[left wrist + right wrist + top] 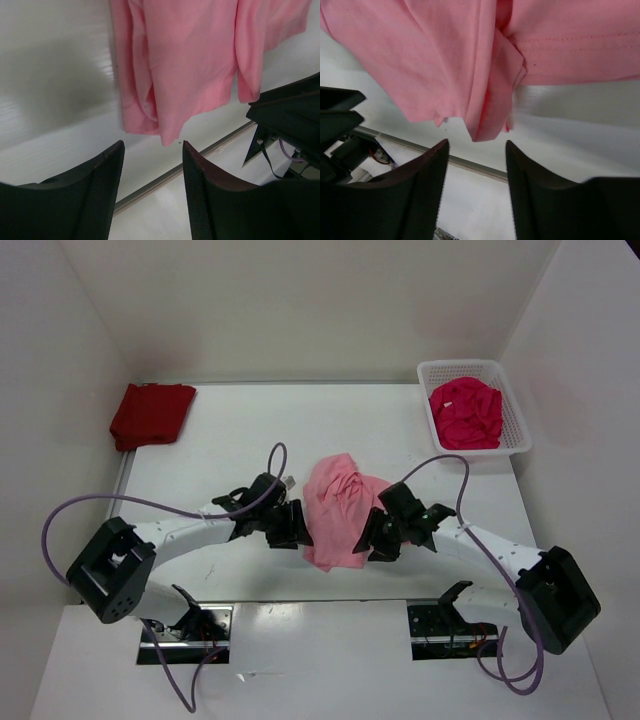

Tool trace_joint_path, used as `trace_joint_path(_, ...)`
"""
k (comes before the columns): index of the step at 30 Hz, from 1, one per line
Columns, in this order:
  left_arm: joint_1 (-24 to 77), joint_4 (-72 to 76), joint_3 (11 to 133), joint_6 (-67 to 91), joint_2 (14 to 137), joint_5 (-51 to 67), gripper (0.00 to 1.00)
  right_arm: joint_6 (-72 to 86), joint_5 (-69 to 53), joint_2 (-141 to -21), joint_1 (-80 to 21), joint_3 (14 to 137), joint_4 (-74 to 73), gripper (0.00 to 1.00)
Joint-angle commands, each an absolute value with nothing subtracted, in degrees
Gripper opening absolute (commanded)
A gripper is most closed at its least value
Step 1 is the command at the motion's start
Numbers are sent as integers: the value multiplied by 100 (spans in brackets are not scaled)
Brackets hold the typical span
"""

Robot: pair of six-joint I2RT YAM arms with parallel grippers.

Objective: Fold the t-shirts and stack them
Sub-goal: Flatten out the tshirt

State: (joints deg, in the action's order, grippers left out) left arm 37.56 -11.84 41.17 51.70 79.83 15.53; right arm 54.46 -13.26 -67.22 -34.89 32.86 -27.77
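Three soft cloth shirts show in the top view. The pink shirt [340, 510] lies crumpled at the middle of the frame on the smooth white counter [230, 440], bunched into ridges and folds, narrower at its lower end. The red shirt [150, 415] sits at the upper left as a roughly square folded pad against the left wall. The magenta shirt [466, 413] is heaped loosely at the upper right inside a white plastic mesh basket [520, 435] with a rectangular rim. The left claw [290, 525] is at the pink shirt's left edge and the right claw [375, 538] at its right edge; both are black and blocky, on white arms trailing purple cables. In the left wrist view the left claw [152, 150] is released: its two dark, fine-ribbed fingers [107, 175] stand apart with only bare counter between them, and a pointed fold of pink cloth [185, 70] ends just above the gap. In the right wrist view the right claw [477, 147] is likewise released, its fingers [427, 175] spread and gripping nothing, with a rolled pink fold and a stitched hem [580, 45] lying just above the tips.
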Motion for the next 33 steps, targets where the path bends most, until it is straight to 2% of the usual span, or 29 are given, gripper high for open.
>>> trace_joint_path(1, 3894, -932, 4298, 5326, 8218, 1766, 58, 5730, -1099, -6662, -3586, 3278, -2418, 52)
trace_joint_path(3, 4043, -932, 4447, 5273, 8375, 1767, 58, 5730, -1099, -6802, -3586, 3349, -2207, 41)
trace_joint_path(7, 4166, -932, 4509, 5273, 8630, 1819, 58, 5556, -862, -7338, -3586, 3655, -2153, 32)
trace_joint_path(10, 4315, -870, 4710, 5273, 8894, 1872, 58, 5484, -730, -7559, -3586, 3981, -2232, 11)
trace_joint_path(13, 4429, -870, 4904, 5273, 9158, 1872, 58, 5371, -423, -7401, -3586, 4358, -2556, 4)
trace_joint_path(18, 4491, -975, 5018, 5396, 9220, 1724, 52, 5265, -342, -7164, -3524, 4579, -2751, 1)
trace_joint_path(22, 4658, -1081, 5150, 5510, 9272, 1547, 39, 5265, -457, -7102, -3524, 4299, -2681, 1)
trace_joint_path(26, 4658, -1134, 5089, 5660, 9080, 1425, 18, 5265, -457, -6979, -3472, 4298, -2698, 1)
trace_joint_path(27, 4658, -1082, 5089, 5660, 8975, 1354, 16, 5265, -457, -6979, -3472, 4359, -2698, 1)
trace_joint_path(31, 3931, -1204, 5369, 5512, 8229, 1354, 12, 4923, -684, -6768, -3139, 4937, -2900, 0)
trace_joint_path(33, 3246, -1519, 5937, 5275, 8095, 1458, 12, 4564, -738, -6768, -2796, 5377, -3093, 0)
